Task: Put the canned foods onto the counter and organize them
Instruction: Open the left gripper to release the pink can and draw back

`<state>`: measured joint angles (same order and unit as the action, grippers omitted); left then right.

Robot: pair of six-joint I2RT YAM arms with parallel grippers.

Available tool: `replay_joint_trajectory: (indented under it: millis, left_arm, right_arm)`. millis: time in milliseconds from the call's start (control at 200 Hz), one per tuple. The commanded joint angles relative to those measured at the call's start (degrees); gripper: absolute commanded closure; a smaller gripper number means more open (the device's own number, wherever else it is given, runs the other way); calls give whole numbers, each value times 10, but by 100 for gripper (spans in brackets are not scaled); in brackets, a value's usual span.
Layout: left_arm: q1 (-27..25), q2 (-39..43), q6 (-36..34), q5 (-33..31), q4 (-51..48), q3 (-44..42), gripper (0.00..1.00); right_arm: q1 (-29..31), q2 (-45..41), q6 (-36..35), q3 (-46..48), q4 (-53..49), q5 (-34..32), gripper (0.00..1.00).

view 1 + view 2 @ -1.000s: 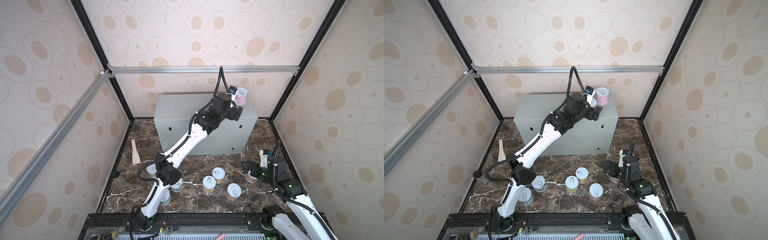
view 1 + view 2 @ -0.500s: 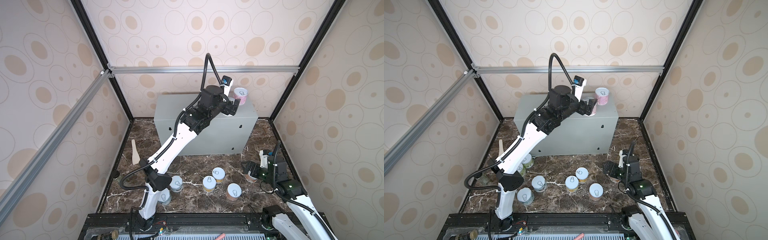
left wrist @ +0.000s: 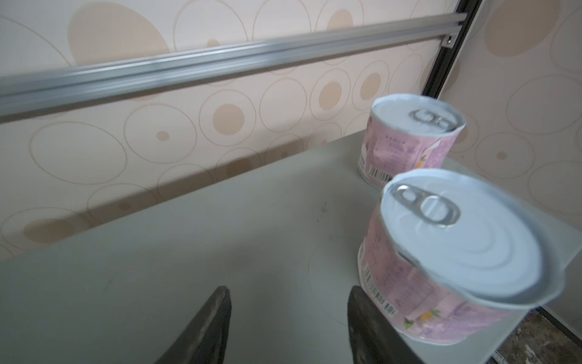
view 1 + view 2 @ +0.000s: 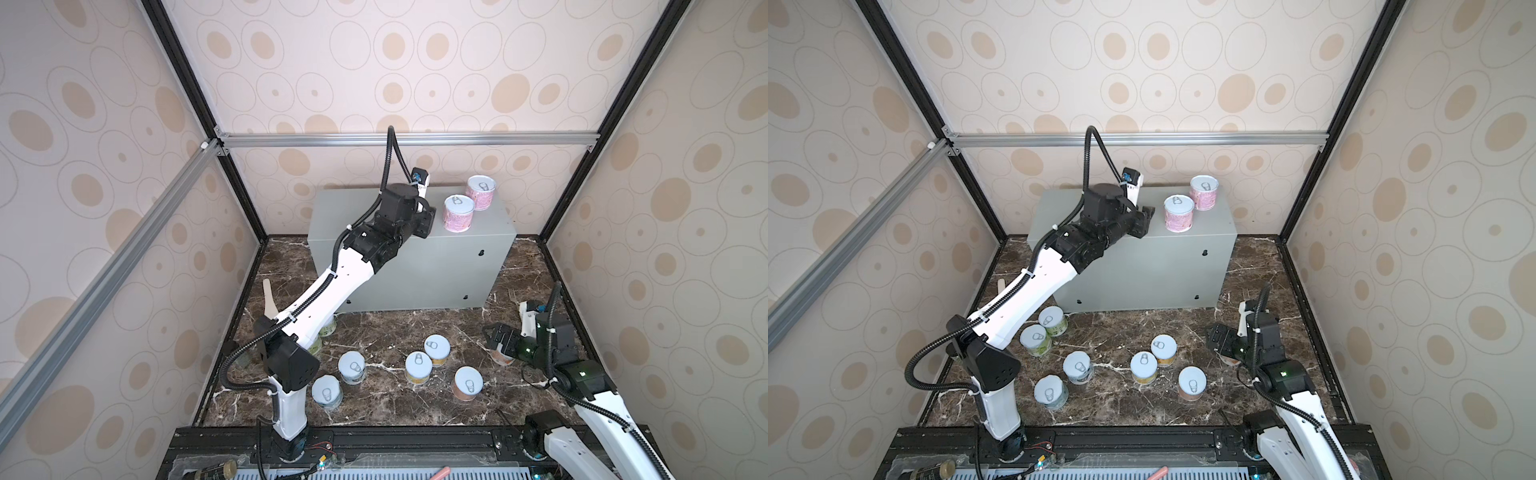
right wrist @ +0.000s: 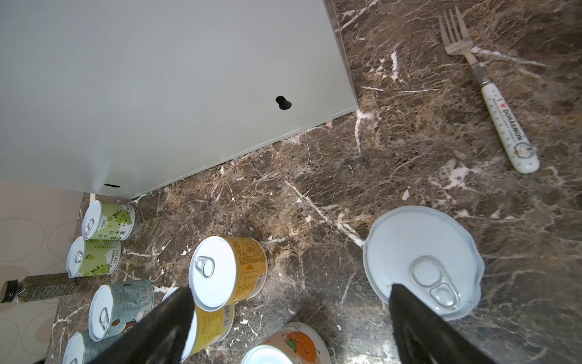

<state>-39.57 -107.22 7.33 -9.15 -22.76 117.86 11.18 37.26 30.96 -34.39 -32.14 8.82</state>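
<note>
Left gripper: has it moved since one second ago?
Yes. The left gripper has pulled back leftward along the counter, away from the front pink can.

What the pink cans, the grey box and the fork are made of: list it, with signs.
Pink cans: likely metal, matte silver pull-tab lid with pressed rings; paper-looking label.
Grey box: seemingly painted sheet metal, smooth, matte, sharp edges.
Fork: shiny steel tines; glossy white handle, plastic or ceramic.

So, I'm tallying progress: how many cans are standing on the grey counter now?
2, both pink, at the right end of the counter: the back pink can in the far corner, the front pink can just ahead of it. The left arm hides part of the top.
</note>
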Motion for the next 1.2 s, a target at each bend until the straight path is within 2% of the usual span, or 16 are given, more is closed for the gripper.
replay_joint_trajectory:
  millis: [0,215,465,930,1195]
  left_arm:
    - [1,25,6,-17,43,-13,41]
    - [1,22,27,-6,74,-50,42]
    - [-12,8,39,-7,90,-52,43]
    - [-34,-48,66,-25,84,-3,43]
    - [-43,-78,87,-32,87,18,44]
  right_arm:
    - [-3,1,-3,-16,-7,-4,1]
    - [-3,7,-1,-14,0,-2,1]
    - [-3,7,-1,-2,4,-1,1]
    - [-3,-3,-7,-11,3,2,0]
    - [-3,-5,-4,-21,11,9,5]
